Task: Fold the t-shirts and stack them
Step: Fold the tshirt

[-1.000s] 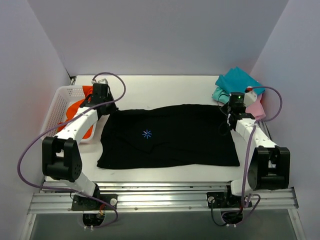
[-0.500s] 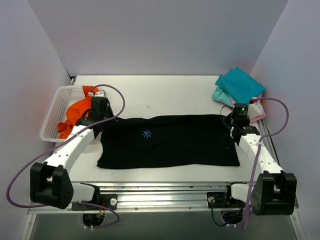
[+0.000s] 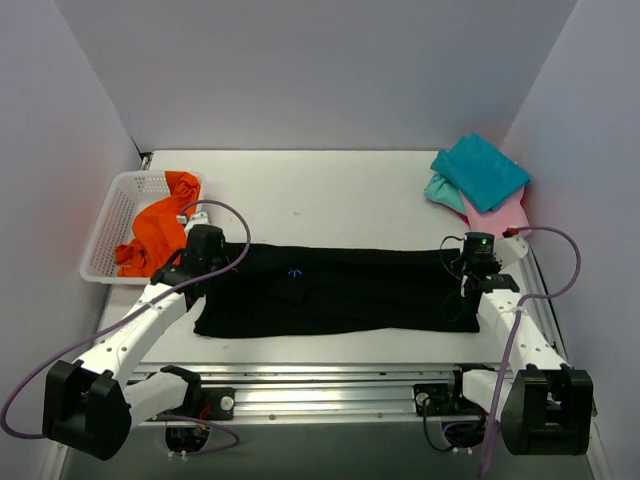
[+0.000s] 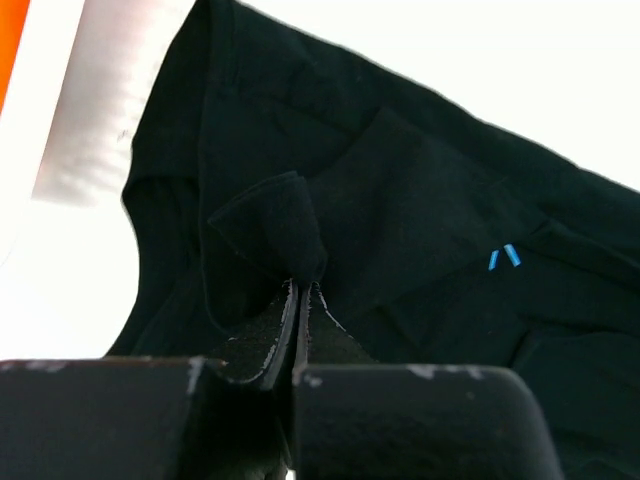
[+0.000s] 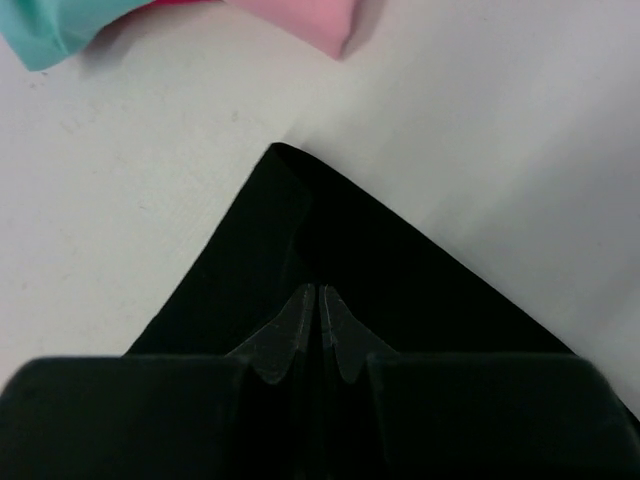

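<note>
Mid worktop [image 3: 330, 190]: black t-shirt [image 3: 340, 292] lies left-to-right as a long band, w/ its far part doubled over toward the near side. Its blue starburst mark [image 3: 294, 271] shows left of centre, partly cut by a crease.

L pincer [image 4: 301, 292] is at the shirt's far-left corner, fingers pressed together w/ a small peak of black cloth nipped btwn the tips. R pincer [image 5: 318, 300] is at the far-right corner, fingers also pressed together, pinching the black cloth just in from its folded edge.

Orange t-shirt [image 3: 160, 220] sits bunched in the white mesh basket [image 3: 105, 225] at far left. At far right, teal t-shirt [image 3: 482, 168] lies folded on top of a lighter teal one [image 3: 440, 190] and a pink t-shirt [image 3: 512, 215], near the R pincer but not touching the black shirt.
</note>
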Action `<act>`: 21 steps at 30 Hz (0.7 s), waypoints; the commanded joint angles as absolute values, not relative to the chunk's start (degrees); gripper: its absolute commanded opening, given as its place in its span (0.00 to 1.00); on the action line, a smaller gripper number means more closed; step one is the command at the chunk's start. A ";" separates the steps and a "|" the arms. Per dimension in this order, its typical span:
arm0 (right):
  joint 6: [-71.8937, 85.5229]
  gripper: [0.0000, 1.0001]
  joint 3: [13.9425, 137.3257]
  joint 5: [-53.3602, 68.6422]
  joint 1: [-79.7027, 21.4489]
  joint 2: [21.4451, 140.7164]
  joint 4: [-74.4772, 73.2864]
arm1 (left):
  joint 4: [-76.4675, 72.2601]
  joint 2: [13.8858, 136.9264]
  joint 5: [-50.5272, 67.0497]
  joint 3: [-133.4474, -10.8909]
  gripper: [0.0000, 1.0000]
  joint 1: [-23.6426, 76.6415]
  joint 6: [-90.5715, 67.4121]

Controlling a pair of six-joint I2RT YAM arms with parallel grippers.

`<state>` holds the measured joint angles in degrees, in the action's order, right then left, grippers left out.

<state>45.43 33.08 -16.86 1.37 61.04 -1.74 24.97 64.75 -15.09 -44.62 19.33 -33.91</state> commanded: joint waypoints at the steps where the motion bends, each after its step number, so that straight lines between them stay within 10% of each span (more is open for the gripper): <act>1: 48.95 0.00 30.68 -21.62 1.93 58.45 -5.10 | 27.33 61.88 -19.24 -43.07 0.02 20.56 -37.61; 7: 52.90 0.00 29.79 -26.09 1.93 58.53 -7.11 | 31.28 58.98 -21.53 -41.57 0.08 22.06 -41.39; 12: 58.01 0.01 30.32 -30.41 2.46 60.03 -8.97 | 36.29 53.89 -27.59 -42.71 0.75 22.32 -46.49; 16: 59.67 0.94 31.98 -31.02 2.55 63.18 -5.90 | 30.52 47.04 -28.21 -42.36 0.91 22.41 -46.77; 21: 61.70 1.00 32.79 -28.66 2.46 65.13 -3.00 | 19.88 48.85 -28.21 -41.84 0.97 22.15 -40.61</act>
